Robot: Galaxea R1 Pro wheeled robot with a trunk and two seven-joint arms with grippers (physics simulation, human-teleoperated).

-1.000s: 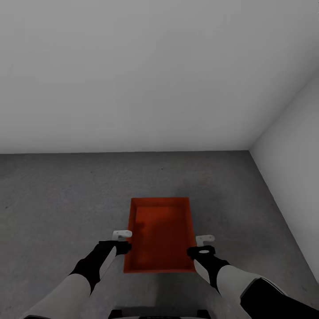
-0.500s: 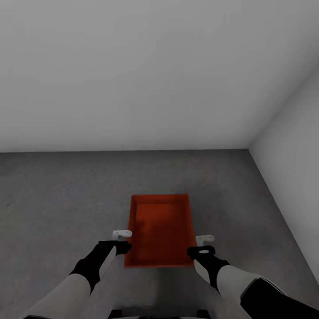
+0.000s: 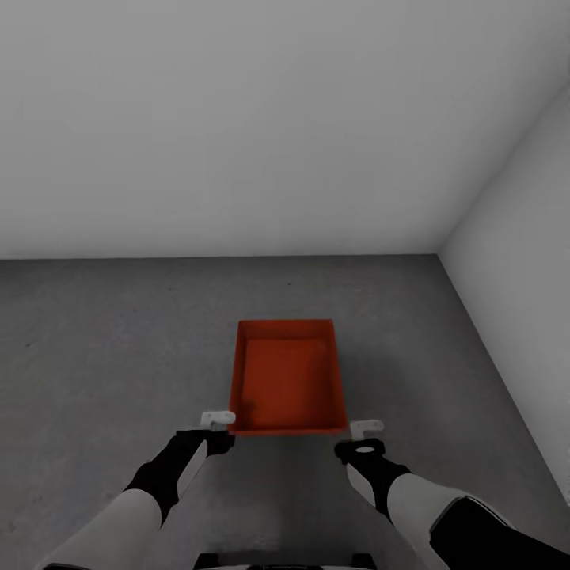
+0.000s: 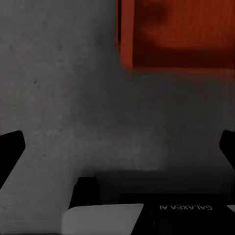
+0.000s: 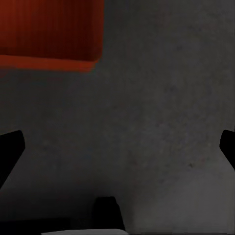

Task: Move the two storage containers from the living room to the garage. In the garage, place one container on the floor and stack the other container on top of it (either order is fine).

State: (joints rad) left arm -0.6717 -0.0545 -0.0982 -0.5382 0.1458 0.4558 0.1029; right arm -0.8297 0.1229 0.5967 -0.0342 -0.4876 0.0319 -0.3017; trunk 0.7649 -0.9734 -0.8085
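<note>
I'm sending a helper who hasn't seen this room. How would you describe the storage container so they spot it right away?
Find the corner where the two plain white walls meet over the grey speckled concrete floor. Out from that corner, the storage container sits on the floor. It is a red-orange rectangular bin, open-topped and empty, and the single patch of colour among grey and white.

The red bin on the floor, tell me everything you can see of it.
The bin is a red-orange rectangular open-topped tray with low plain walls and a flat bottom, plastic by its look and holding nothing. It sits level on the grey speckled concrete floor, its long side running away from the robot, toward the white wall. Nothing but the floor touches it. The left end effector and the right end effector flank its near corners, both open and apart from it. Its corners also show in the wrist views.
</note>
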